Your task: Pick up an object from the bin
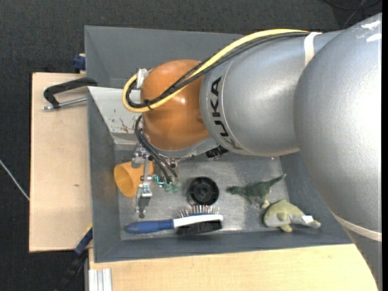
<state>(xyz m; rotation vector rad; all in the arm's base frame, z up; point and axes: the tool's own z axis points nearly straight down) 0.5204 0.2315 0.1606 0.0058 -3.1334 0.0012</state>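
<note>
Grey bin [102, 162], arm [260, 102] partly hiding orange cup [124, 179]

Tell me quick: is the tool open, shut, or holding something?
The tool: cannot be told. It is low, right beside the orange cup, near the blue-handled brush.

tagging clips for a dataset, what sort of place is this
Most likely a robotics lab's grasping test rig, not a home or shop: a big KUKA arm reaches into a grey metal bin holding unrelated small things, such as a blue-handled brush and a green toy dinosaur.
</note>
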